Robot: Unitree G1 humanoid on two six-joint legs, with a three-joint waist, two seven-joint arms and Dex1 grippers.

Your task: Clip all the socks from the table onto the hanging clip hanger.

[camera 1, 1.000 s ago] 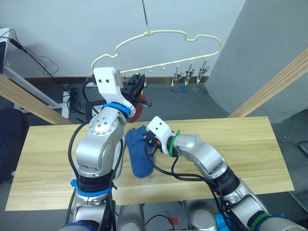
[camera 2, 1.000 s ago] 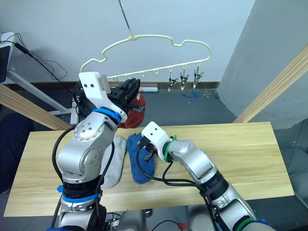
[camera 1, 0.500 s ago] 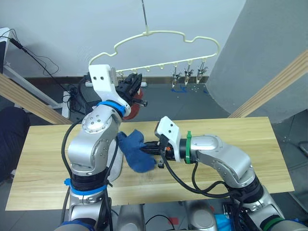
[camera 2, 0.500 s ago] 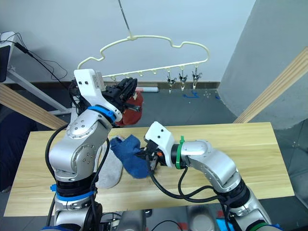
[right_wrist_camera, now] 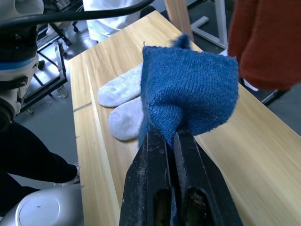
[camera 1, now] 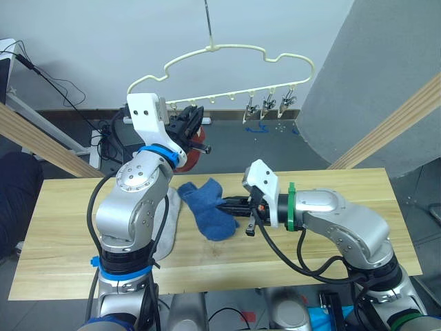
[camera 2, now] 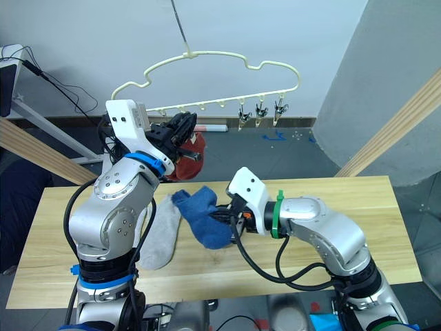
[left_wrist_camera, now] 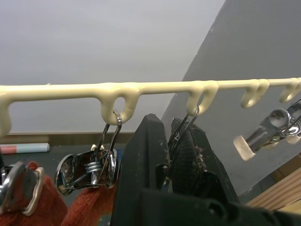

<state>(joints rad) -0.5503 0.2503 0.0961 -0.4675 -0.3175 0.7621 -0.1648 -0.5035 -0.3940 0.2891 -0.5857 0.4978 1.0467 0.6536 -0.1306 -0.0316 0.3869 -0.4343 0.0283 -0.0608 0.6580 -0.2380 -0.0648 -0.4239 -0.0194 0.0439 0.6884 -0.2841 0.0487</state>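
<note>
Over the pale wood table point(camera 1: 358, 200), your right gripper point(camera 1: 234, 205) pinches 1 limp blue sock point(camera 1: 210, 217); regrip its cuff, left gripper's point(left_wrist_camera: 171, 155) state unclear.

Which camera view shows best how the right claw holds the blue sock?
The right wrist view: the right claw is shut on a fold of the blue sock, seen close along its fingers. Both eye views show the same sock from above, lifted off the table, but the pinch itself is small there.
</note>
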